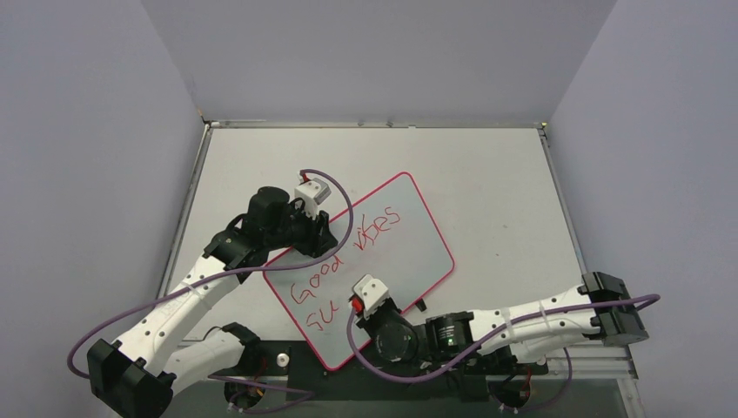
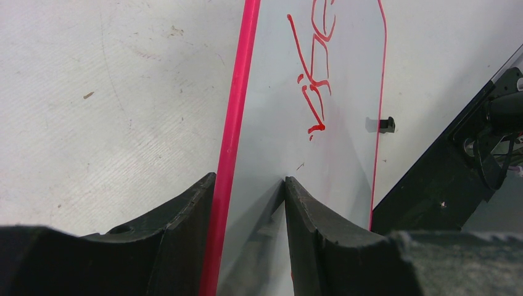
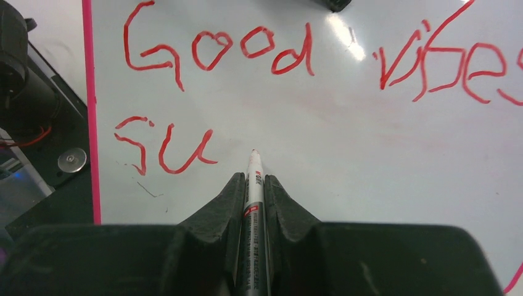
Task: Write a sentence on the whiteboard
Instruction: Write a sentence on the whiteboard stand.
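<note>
The whiteboard [image 1: 409, 251] is held up off the bench [image 1: 487, 183], turned at an angle. It sits between the two arms and closer to the near edge than the far one, with its nearest corner reaching over the dark strip where the arms are bolted.

At the board's left long edge I have the left claw [image 1: 318, 235] holding the board, its fingers closed across the pink frame [image 2: 233, 142]. In the left wrist view one finger [image 2: 185, 216] is on the bench side, right against the frame, and the other [image 2: 308, 216] is over the white face. I cannot tell how hard they grip. Across the board from there, a small black clip [image 2: 387, 124] pokes out from the opposite long edge.

The sentence [image 1: 313, 289] runs in red along the board's length, "Good" toward the near end and "vibes" further along. Under "Good" there is a second line [image 3: 166, 148] with two letters that look like "su".

To the right, the right claw [image 3: 253, 179] is clenched on a marker [image 3: 253, 185], which lies straight along the closed fingers with its tip pointing out ahead. The tip sits just to the right of the "su", at the board's surface, though I cannot tell whether it is actually touching. From above, this claw is over the near end of the board, beside the near long edge.
</note>
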`<state>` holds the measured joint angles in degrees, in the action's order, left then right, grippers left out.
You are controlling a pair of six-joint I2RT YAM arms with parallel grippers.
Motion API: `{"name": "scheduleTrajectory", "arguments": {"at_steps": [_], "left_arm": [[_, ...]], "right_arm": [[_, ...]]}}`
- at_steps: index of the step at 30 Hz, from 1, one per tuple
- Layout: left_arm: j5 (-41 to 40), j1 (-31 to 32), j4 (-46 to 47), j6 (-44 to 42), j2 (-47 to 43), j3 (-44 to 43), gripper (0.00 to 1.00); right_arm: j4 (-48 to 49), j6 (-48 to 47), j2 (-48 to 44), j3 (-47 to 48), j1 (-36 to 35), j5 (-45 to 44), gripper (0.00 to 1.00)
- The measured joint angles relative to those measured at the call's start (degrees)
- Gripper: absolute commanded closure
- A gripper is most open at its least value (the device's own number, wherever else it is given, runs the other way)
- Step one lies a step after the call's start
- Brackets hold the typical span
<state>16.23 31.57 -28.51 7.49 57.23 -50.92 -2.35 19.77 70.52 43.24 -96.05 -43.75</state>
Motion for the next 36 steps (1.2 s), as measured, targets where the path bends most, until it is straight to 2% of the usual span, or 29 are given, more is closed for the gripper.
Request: {"name": "scheduleTrajectory", "arguments": {"at_steps": [9,20,36], "left_arm": [[-0.20,0.15,0.00,0.00,0.00,0.00,1.00],[-0.28,0.22,0.00,0.02,0.00,0.00,1.00],[-0.72,0.52,0.00,0.02,0.00,0.00,1.00]], "right_arm": [[0.31,-3.96,-5.01,0.44,5.16,1.70,1.00],[4.28,-3.98,-7.87,-2.34,10.19,6.86,1.00],[9.57,-3.26,-8.02,-5.68,12.79,13.88,1.00]]}}
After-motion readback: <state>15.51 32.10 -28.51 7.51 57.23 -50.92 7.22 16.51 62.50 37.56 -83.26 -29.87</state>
